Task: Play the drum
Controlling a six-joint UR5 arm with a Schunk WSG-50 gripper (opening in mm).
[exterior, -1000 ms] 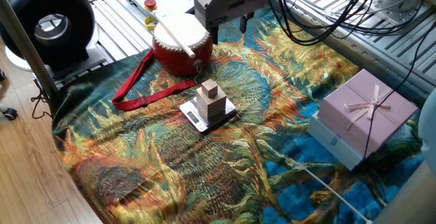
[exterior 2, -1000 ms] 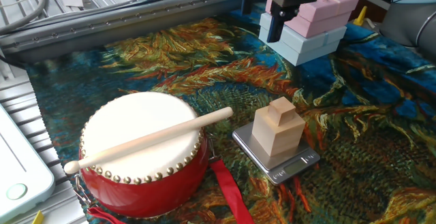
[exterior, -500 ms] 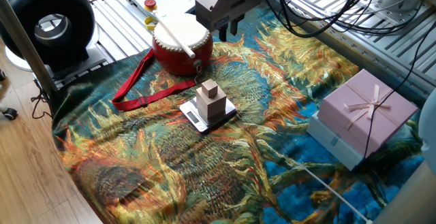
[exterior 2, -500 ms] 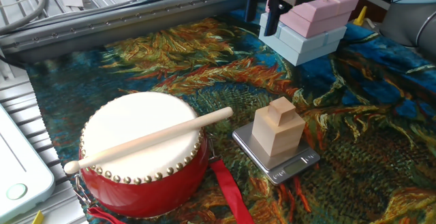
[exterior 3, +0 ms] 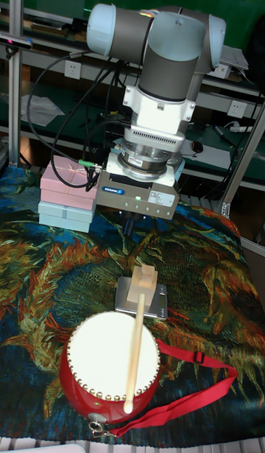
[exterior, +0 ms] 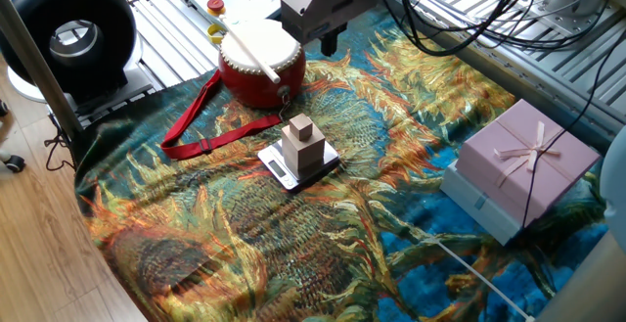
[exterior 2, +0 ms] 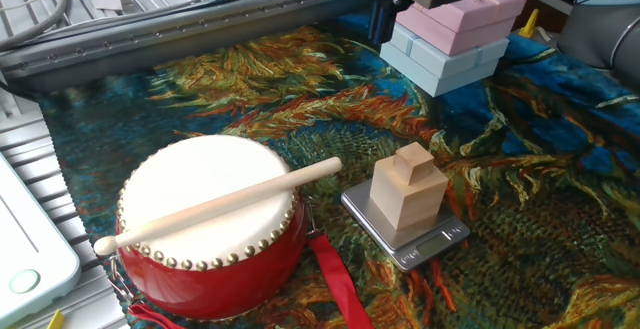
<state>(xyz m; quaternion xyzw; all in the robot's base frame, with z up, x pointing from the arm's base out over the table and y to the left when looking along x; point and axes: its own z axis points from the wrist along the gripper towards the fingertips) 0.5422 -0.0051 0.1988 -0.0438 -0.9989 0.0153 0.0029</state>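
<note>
The drum [exterior: 260, 68] has a red barrel and a cream skin and stands at the back left of the patterned cloth. A wooden drumstick [exterior: 250, 52] lies loose across its skin [exterior 2: 205, 199]. Its red strap [exterior: 203, 132] trails over the cloth. My gripper [exterior: 330, 45] hangs above the cloth just right of the drum, fingers pressed together with nothing between them. In the other fixed view my gripper [exterior 2: 384, 37] is well behind the drum [exterior 2: 210, 269], and in the tall view my gripper [exterior 3: 129, 230] is above and behind the drum [exterior 3: 110, 368] and stick [exterior 3: 135, 350].
A stepped wooden block on a small scale [exterior: 301, 152] sits in front of the drum. Stacked pink and pale blue gift boxes [exterior: 523, 165] stand at the right. A big black ring fan [exterior: 68, 30] is at the far left, and cables hang behind the arm.
The gripper's fingers stood apart a second ago and have closed together on nothing. Drum and stick have not moved.
</note>
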